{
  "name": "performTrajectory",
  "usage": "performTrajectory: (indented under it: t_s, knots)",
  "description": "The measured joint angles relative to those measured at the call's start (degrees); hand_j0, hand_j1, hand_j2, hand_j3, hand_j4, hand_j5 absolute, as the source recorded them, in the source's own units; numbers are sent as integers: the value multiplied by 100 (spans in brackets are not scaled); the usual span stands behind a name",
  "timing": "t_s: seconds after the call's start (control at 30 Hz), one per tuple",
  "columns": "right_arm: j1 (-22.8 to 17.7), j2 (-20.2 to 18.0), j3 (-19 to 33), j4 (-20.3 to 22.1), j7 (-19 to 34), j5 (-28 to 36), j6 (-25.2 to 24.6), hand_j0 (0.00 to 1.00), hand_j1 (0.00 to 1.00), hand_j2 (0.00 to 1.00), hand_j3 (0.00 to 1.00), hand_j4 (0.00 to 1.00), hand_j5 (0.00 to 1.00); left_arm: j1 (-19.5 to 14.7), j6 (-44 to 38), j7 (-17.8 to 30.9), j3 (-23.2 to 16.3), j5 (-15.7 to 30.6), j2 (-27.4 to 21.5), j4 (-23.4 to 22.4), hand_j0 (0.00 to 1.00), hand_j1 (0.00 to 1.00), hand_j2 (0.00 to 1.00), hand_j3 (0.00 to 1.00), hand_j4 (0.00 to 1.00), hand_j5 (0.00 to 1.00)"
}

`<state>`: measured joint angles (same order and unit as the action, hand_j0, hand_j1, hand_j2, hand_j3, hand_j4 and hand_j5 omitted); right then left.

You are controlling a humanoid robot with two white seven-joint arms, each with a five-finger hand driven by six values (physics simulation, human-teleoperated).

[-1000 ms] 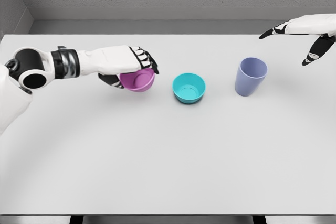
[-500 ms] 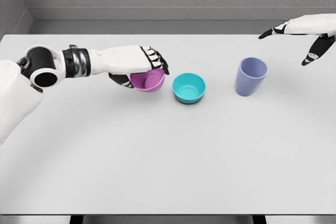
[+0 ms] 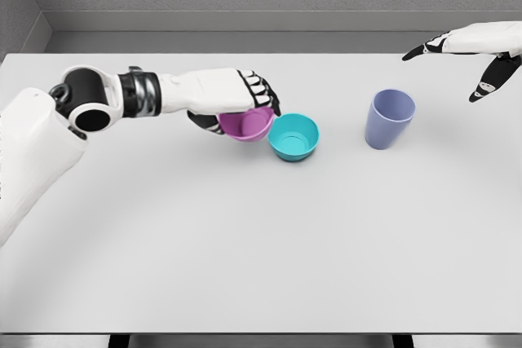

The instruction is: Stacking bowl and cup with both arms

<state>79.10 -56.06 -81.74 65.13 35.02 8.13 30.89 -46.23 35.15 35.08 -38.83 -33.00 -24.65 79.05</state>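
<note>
Two hands in view, left hand [image 3: 236,99] curled around pink bowl [image 3: 248,124], held just beside teal bowl [image 3: 294,136], lavender cup [image 3: 389,118] farther right, right hand [image 3: 477,50] spread, holding nothing.

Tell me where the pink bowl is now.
In the head view, the pink bowl is left of centre, held by the left hand, its rim beside the teal bowl.

**Left arm extended, right robot hand raised**

Left arm reaches in from lower left, elbow bent, forearm level; left robot hand [image 3: 236,103] palm down, fingers curled in a grasp, thumb beneath; right robot hand [image 3: 481,50] at upper right, raised, dark-tipped fingers spread and pointing down-left, holding nothing.
</note>
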Motion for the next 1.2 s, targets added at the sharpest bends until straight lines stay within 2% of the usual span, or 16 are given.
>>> performTrajectory:
  t_s: [0.5, 1.2]
  knots:
    - [0, 0, 0, 0, 0, 1, 1, 100, 100, 100, 100, 100, 100, -308, -1, -1, -133, -257, 438, -280, 55, 55, 55, 55, 55, 55]
    - [-9, -8, 0, 0, 0, 0, 0, 100, 100, 100, 100, 100, 100, -466, -1, 0, -297, -501, 914, -693, 55, 55, 55, 55, 55, 55]
